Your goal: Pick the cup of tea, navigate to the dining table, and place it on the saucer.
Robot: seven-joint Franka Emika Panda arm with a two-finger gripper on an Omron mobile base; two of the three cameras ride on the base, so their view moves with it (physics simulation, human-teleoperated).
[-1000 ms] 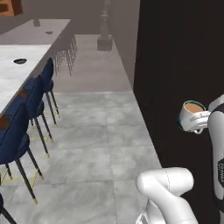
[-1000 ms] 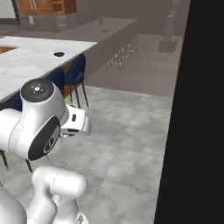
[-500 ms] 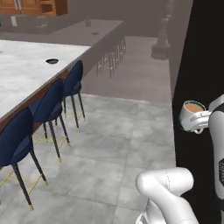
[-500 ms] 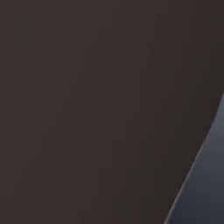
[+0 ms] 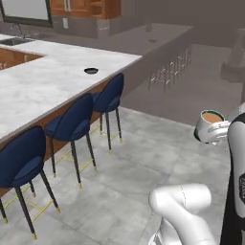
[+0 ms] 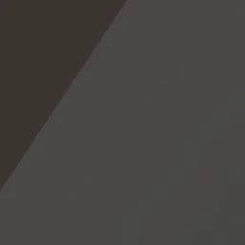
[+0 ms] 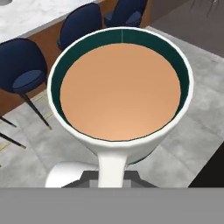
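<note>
The cup of tea (image 5: 209, 125) is white with a green inside rim and full of light brown liquid. It hangs upright over the floor at the right of the left base view, and my gripper (image 5: 221, 131) is shut on its handle. The hand view looks straight down into the cup of tea (image 7: 120, 92), whose white handle (image 7: 112, 166) runs down to the gripper. The dining table (image 5: 43, 81), a marble-topped island, stretches along the left. The small black saucer (image 5: 91, 71) lies on it near the far corner, well left of the cup.
Three navy stools (image 5: 76, 125) stand along the island's near side on a grey tiled floor (image 5: 124, 167). A counter with a sink (image 5: 14, 41) sits at the far left. A dark panel (image 6: 38, 57) is very close to the right base camera.
The whole picture has shifted as the base moved: the island and stools now lie nearer and take up more of the left. The cup stays held the same way.
</note>
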